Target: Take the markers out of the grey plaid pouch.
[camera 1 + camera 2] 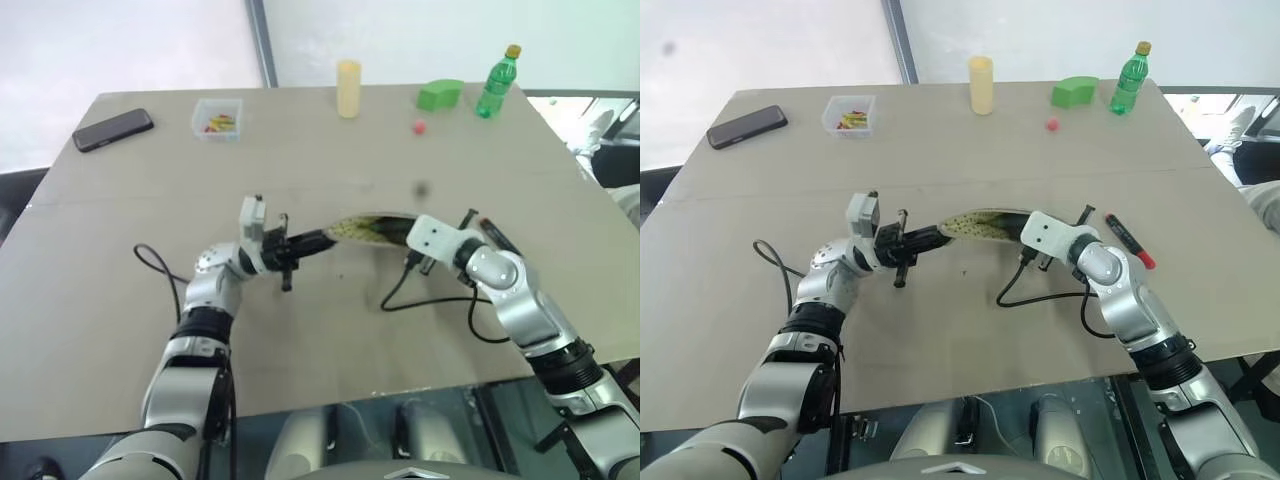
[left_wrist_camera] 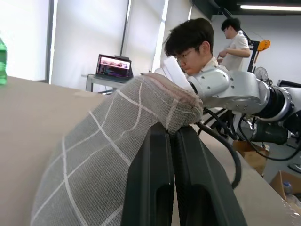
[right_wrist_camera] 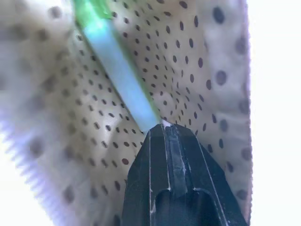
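The grey plaid pouch (image 1: 365, 228) hangs in an arc just above the table's middle, its yellowish speckled lining showing along the open top. My left gripper (image 2: 173, 132) is shut on the pouch's left end, with the plaid fabric (image 2: 108, 141) bunched over its fingers. My right gripper (image 3: 164, 127) reaches into the pouch from the right and is shut on the tip of the green marker (image 3: 120, 66), which lies against the dotted lining (image 3: 197, 61). The red marker (image 1: 1132, 243) with a black end lies on the table just right of my right wrist.
Along the table's far side stand a black phone (image 1: 112, 129), a clear box (image 1: 217, 117) of small things, a yellow cylinder (image 1: 348, 88), a green block (image 1: 440, 94) and a green bottle (image 1: 497, 82). A small red ball (image 1: 419, 127) lies nearby. Two people (image 2: 188, 44) are beyond the table.
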Motion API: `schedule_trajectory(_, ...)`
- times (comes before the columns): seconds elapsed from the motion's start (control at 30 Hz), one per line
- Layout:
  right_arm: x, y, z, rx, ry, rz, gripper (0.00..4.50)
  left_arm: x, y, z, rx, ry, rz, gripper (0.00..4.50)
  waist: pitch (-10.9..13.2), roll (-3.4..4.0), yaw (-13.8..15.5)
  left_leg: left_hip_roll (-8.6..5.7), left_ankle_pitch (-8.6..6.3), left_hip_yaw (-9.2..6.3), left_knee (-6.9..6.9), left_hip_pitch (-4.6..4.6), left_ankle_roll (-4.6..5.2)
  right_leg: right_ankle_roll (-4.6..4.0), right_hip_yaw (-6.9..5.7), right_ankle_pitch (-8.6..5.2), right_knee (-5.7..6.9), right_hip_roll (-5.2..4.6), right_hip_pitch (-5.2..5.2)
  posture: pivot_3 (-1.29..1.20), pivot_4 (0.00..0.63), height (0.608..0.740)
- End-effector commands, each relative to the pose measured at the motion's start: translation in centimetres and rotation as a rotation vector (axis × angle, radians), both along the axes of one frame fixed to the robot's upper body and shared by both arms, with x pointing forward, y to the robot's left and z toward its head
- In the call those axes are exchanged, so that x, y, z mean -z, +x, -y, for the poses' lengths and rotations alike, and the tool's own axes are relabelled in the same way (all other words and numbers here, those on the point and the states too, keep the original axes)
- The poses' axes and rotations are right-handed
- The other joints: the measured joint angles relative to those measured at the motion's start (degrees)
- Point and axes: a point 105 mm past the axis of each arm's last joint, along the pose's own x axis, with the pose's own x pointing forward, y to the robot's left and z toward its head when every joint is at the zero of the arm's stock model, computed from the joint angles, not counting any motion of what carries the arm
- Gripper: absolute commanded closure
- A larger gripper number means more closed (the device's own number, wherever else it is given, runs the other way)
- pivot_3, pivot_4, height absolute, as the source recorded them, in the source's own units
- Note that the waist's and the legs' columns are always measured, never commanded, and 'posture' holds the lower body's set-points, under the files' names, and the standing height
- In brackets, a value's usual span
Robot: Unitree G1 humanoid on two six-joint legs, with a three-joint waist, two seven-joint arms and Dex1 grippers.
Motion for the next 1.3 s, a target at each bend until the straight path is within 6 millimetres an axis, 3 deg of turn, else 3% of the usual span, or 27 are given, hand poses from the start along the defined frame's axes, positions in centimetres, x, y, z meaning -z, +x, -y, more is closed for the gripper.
schedule_trajectory(0.03,-1.0,-0.1,0.5,0.011,-0.01,0.011,4.45,-1.5,0.4,-0.4,0.0,-0.017,0.045,4.5,0.0,0.0,0.0,-0.03,0.02,0.01,0.0,-0.02,-0.03,0.0,0.01,0.0,-0.02,-0.01,0.01,0.0,0.15,0.736)
schedule_trajectory(0.13,-1.1,-0.1,-0.5,-0.014,0.008,-0.022,4.45,-1.8,0.3,0.1,0.023,-0.014,0.051,4.5,0.0,-0.01,0.1,-0.07,0.03,0.01,0.02,-0.06,-0.05,0.0,0.01,0.0,-0.07,-0.01,0.01,0.0,0.15,0.736)
schedule_trajectory(0.2,-1.1,0.1,-1.2,-0.037,-0.016,-0.028,3.95,-1.8,0.0,0.6,0.048,-0.002,0.056,4.5,0.0,-0.01,0.0,-0.08,0.02,0.02,0.02,-0.06,-0.03,0.0,0.03,0.0,-0.07,-0.01,0.02,0.0,0.15,0.736)
schedule_trajectory(0.3,-1.3,0.9,-2.1,-0.042,-0.064,0.007,2.78,-1.8,-0.5,1.2,0.085,0.009,0.063,4.5,0.0,-0.01,0.0,-0.06,0.02,0.04,0.04,-0.05,-0.03,0.01,0.04,0.0,-0.05,0.01,0.02,0.0,0.15,0.736)
schedule_trajectory(0.47,-1.5,1.6,-3.7,-0.082,-0.118,0.035,2.78,-1.9,-1.0,1.9,0.122,0.005,0.064,4.5,0.0,-0.01,0.0,-0.05,0.03,0.03,0.05,-0.03,-0.05,0.0,0.04,0.0,-0.02,0.04,0.01,0.0,0.15,0.736)
schedule_trajectory(0.63,0.1,1.7,-4.6,-0.111,-0.163,-0.002,2.78,-2.3,-1.4,2.3,0.143,-0.019,0.067,4.5,0.0,-0.01,0.0,-0.07,0.03,0.04,0.05,-0.05,-0.05,0.0,0.05,0.0,-0.05,0.04,0.01,0.0,0.15,0.736)
schedule_trajectory(0.77,0.1,1.8,-5.1,-0.117,-0.141,-0.023,2.78,-2.3,-1.9,2.4,0.157,-0.028,0.066,4.5,0.0,-0.01,-0.1,-0.06,0.04,0.04,0.05,-0.04,-0.06,0.0,0.06,0.0,-0.04,0.06,0.02,0.0,0.15,0.736)
schedule_trajectory(0.87,0.4,1.9,-4.8,-0.101,-0.076,-0.078,1.98,-2.2,-2.1,2.5,0.164,-0.023,0.068,4.5,0.0,-0.01,-0.1,-0.04,0.04,0.03,0.05,-0.02,-0.07,0.0,0.06,0.0,-0.01,0.09,0.01,0.0,0.15,0.736)
schedule_trajectory(1.0,0.8,1.9,-4.2,-0.085,-0.051,-0.107,0.4,-1.4,-2.9,2.6,0.181,0.026,0.089,4.5,0.0,-0.01,-0.1,-0.03,0.04,0.03,0.06,-0.01,-0.07,0.0,0.09,0.0,-0.01,0.1,0.02,0.0,0.15,0.736)
schedule_trajectory(1.3,2.4,1.1,-2.9,-0.069,-0.268,-0.105,0.4,-0.7,-2.3,2.3,0.1,0.007,0.097,4.5,0.0,0.0,0.2,-0.06,0.04,0.03,0.09,0.0,-0.07,0.0,0.09,0.0,0.0,0.07,0.03,0.0,0.15,0.736)
